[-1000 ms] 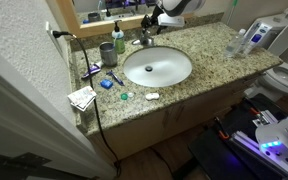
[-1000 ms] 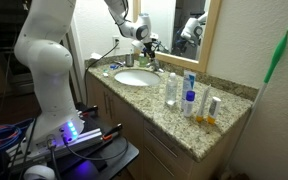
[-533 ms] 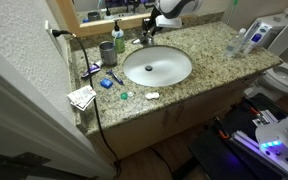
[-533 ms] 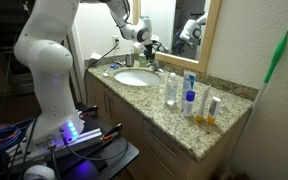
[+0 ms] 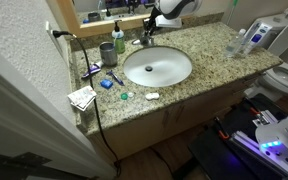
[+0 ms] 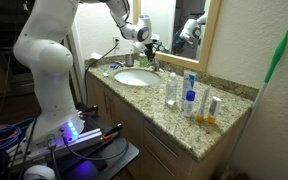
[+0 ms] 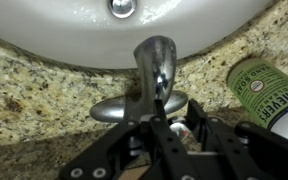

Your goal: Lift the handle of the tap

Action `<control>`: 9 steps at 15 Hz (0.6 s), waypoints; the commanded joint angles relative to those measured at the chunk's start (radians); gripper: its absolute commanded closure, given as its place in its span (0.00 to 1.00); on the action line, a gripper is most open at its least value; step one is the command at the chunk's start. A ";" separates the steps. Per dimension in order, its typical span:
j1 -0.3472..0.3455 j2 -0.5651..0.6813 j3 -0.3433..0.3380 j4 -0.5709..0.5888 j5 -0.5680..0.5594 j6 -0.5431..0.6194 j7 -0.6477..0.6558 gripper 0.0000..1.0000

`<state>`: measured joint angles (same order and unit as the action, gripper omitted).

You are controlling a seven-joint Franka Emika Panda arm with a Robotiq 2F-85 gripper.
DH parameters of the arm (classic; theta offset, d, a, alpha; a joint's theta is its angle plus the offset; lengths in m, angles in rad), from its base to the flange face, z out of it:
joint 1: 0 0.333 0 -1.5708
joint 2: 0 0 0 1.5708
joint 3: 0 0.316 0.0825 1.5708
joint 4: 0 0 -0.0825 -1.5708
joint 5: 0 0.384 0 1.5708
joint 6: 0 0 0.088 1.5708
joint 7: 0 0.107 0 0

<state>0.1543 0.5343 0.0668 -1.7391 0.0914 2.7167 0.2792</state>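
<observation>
1. The tap (image 7: 112,108): a small, shiny chrome faucet on an oval base. It stands on the speckled tabletop (image 7: 44,80) just behind the white basin (image 7: 64,25).
2. The handle (image 7: 156,65): a short chrome lever on top, at the gripper's fingers. Its tilt is unclear.

We see the basin (image 5: 156,67) steeply from above, again sidelong along the countertop (image 6: 149,101), while our wrist view hugs the tap (image 7: 156,60)

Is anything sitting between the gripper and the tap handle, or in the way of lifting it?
Nothing visible does. In the wrist view the gripper is right at the tap, with no object between them, though the handle is hidden by the gripper. The green soap bottle stands off to the side, apart from the tap.
</observation>
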 commanded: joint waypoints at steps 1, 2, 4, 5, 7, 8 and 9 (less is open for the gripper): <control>-0.010 -0.045 -0.003 -0.035 0.032 0.088 0.002 0.93; -0.017 -0.064 0.003 -0.052 0.050 0.119 0.003 0.93; -0.030 -0.087 0.012 -0.073 0.088 0.190 0.000 0.93; -0.035 -0.087 0.014 -0.079 0.106 0.229 -0.001 0.93; -0.037 -0.074 0.012 -0.085 0.134 0.288 0.007 0.93; -0.045 -0.067 0.022 -0.087 0.154 0.311 0.006 0.93; -0.048 -0.064 0.026 -0.095 0.171 0.342 0.011 0.93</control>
<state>0.1400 0.5223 0.0705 -1.7881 0.2159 2.9681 0.2926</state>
